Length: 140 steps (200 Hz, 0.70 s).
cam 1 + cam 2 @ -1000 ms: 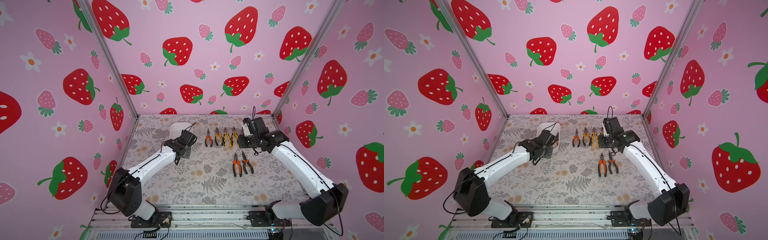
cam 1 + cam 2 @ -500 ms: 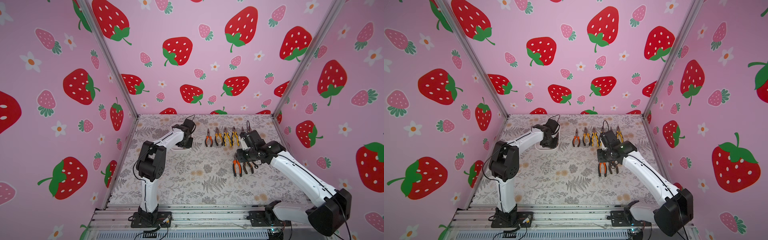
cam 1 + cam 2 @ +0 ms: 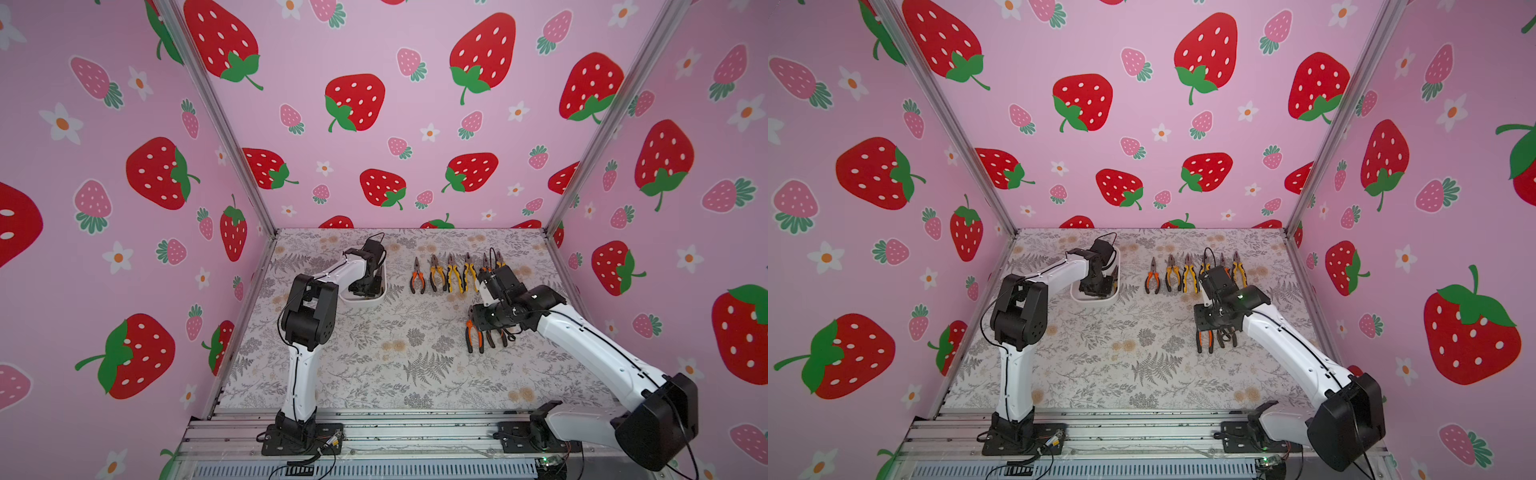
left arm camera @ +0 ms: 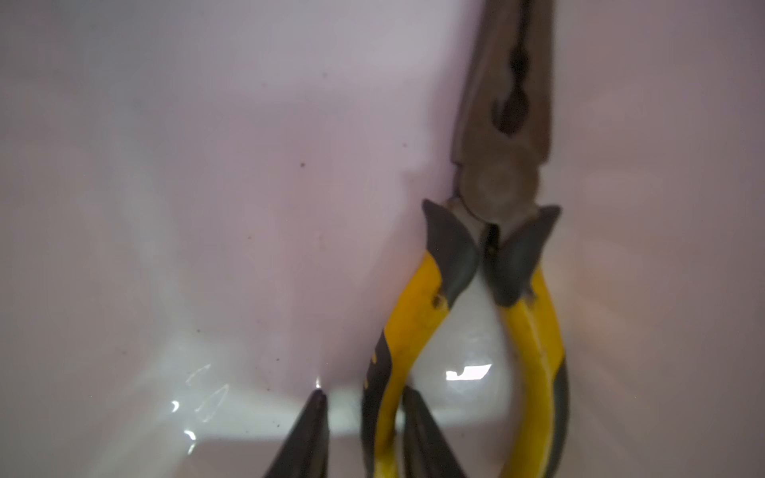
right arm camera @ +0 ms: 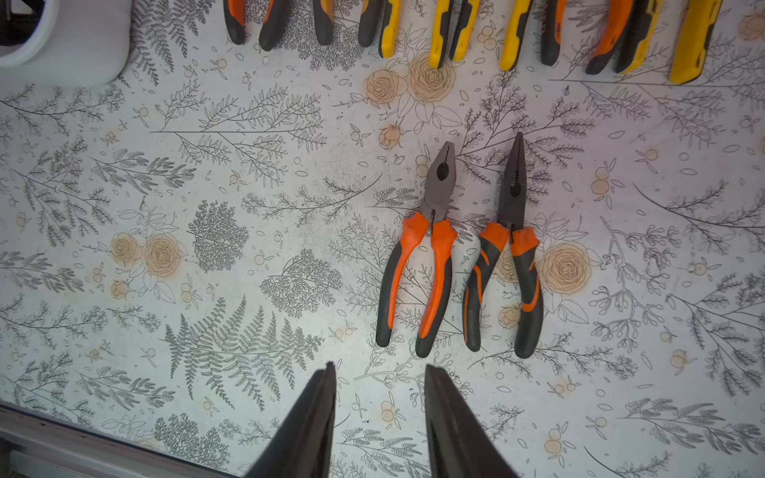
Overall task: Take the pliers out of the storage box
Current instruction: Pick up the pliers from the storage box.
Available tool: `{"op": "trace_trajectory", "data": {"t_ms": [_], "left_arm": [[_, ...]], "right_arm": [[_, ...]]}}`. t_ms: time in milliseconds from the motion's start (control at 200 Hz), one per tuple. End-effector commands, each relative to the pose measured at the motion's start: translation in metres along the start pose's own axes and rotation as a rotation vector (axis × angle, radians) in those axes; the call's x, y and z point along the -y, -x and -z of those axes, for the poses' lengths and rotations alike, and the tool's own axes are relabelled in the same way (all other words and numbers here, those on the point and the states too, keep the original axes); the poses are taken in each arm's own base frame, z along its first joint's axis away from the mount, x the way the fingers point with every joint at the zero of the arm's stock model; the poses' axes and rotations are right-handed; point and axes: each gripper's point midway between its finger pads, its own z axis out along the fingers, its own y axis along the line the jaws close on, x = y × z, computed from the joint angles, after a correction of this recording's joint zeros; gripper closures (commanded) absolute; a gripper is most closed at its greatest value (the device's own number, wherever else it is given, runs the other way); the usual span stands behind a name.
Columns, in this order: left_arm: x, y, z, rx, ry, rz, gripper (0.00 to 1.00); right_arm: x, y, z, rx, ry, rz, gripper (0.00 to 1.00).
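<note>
- Left gripper (image 4: 363, 391): my tapered dark fingers (image 4: 306, 447) stand narrowly apart, straddling one yellow-and-black handle of the pliers (image 4: 505, 186) lying in the glossy white storage box (image 4: 165, 207).
- Right gripper (image 5: 379, 366): parted, empty, over floral-printed mat (image 5: 207, 165).

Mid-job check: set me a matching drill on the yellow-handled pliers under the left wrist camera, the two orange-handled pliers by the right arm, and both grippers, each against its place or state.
1. yellow-handled pliers
2. two orange-handled pliers
3. left gripper
4. right gripper

A. open and empty
B. inside the storage box
C. flat on the table, side by side
D. straddling one pliers handle

Pairs: 1-B, 2-C, 3-D, 4-A
</note>
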Motion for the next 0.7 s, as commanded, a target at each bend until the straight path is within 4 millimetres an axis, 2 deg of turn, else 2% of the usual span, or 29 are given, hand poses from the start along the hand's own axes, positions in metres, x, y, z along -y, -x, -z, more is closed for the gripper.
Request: {"op": "trace_trajectory", "data": {"t_ms": [0,145,270,540,695], "left_arm": [[0.002,-0.004,-0.009,-0.033,-0.020,0.004,0.99],[0.000,0.002,-0.002,0.001,-0.019,0.019,1.00],[-0.004,0.011,0.015,0.051,-0.004,0.022,1.00],[-0.016,0.035,0.081,0.212,0.019,0.039,1.00],[-0.016,0.041,0.116,0.275,0.009,0.035,1.00]], "right_arm": [[-0.003,0.000,-0.006,-0.010,0.018,0.005,0.60],[-0.005,-0.002,-0.010,-0.023,0.024,0.000,0.60],[-0.004,-0.003,-0.010,-0.022,0.023,-0.003,0.60],[-0.006,-0.007,-0.010,-0.025,0.039,-0.018,0.60],[-0.010,-0.006,-0.007,-0.018,0.048,-0.019,0.60]]}}
